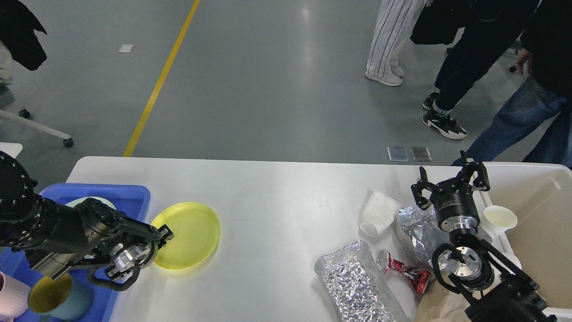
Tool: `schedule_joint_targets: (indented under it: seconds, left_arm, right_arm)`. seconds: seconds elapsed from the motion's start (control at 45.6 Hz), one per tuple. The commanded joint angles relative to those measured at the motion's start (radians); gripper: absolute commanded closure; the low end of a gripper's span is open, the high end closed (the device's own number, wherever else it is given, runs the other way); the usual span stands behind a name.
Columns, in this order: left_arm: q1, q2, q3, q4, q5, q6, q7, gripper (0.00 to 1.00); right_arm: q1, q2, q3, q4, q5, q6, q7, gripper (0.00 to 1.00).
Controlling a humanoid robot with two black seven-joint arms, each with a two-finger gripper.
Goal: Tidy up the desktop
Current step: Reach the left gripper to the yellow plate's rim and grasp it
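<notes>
Reaching in low from the left, left gripper (163, 236) sitting at the near-left rim of the yellow plate (190, 235), fingers unclear. Hovering with fingers spread wide and holding nothing, right gripper (450, 184) hanging above crumpled foil (357, 281), a tipped paper cup (377, 213) and a crushed red can (404, 270). Lying across the foreground, the white desktop (286, 197), flanked by blue tray (129, 197) and beige tub (536, 197).

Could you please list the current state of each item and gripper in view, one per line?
Yellow plate: flat on the desktop.
Left gripper: at the plate's left rim, fingers unclear.
Right gripper: open, empty.
White paper cup: on its side.
Red can: crushed, lying down.
Foil bag: lying flat.
</notes>
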Motion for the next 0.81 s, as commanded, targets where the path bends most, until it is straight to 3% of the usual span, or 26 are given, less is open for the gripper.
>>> schedule_joint_targets:
  seconds: [0.0, 0.11, 0.241, 0.526, 0.789]
  left_arm:
    - [0.013, -0.009, -0.001, 0.022, 0.000, 0.001, 0.000, 0.25]
    - [0.018, -0.012, -0.001, 0.022, 0.000, 0.001, -0.006, 0.32]
    - [0.036, -0.029, 0.001, 0.022, 0.002, 0.001, -0.060, 0.43]
    - [0.041, -0.043, 0.001, 0.022, 0.003, 0.000, -0.060, 0.62]
    - [0.053, -0.044, 0.001, 0.022, 0.003, -0.003, -0.057, 0.66]
  right_arm:
    - [0.000, 0.000, 0.000, 0.000, 0.000, 0.000, 0.000, 0.00]
    - [0.000, 0.000, 0.000, 0.000, 0.000, 0.000, 0.000, 0.00]
    - [0.000, 0.000, 0.000, 0.000, 0.000, 0.000, 0.000, 0.00]
    - [0.001, 0.000, 0.000, 0.000, 0.000, 0.000, 0.000, 0.00]
    - [0.000, 0.000, 0.000, 0.000, 0.000, 0.000, 0.000, 0.00]
